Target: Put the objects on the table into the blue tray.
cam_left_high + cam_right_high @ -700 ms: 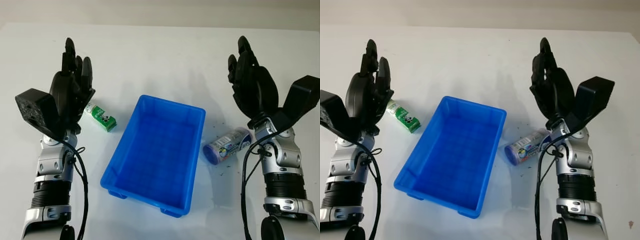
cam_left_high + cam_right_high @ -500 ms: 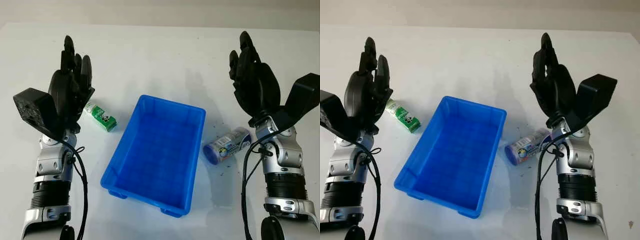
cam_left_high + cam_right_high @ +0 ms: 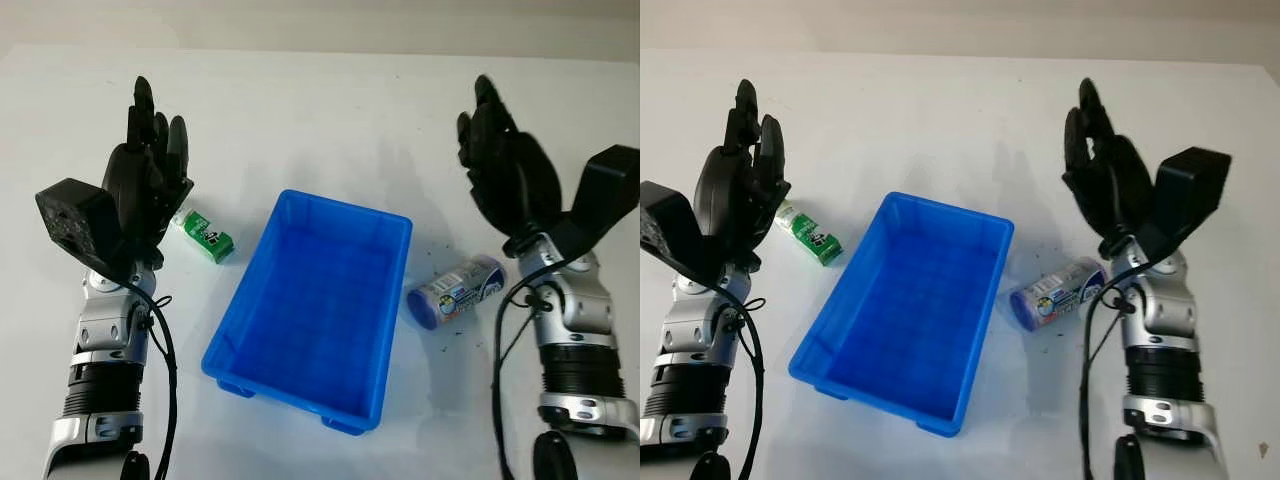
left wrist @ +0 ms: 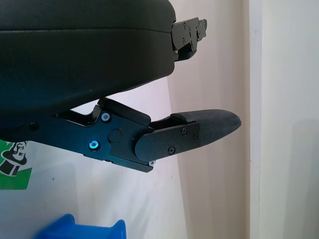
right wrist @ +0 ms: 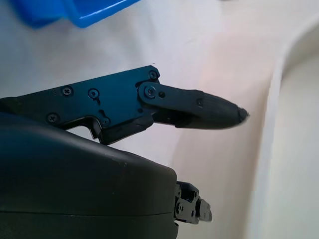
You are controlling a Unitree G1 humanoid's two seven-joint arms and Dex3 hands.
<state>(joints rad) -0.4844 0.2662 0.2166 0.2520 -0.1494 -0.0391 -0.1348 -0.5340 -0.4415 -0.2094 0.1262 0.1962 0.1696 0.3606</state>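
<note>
Blue tray (image 3: 318, 308) empty, long axis running near-to-far. Left hand (image 3: 145, 185) and right hand (image 3: 505, 170) raised, holding nothing.

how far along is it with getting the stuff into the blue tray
Nothing is done yet: the tray holds nothing. Nothing is in hand either. The left hand is open, raised just left of the green carton, and the right hand is open, raised above the can lying on its side right of the tray. Both objects are left to pick up and place.
</note>
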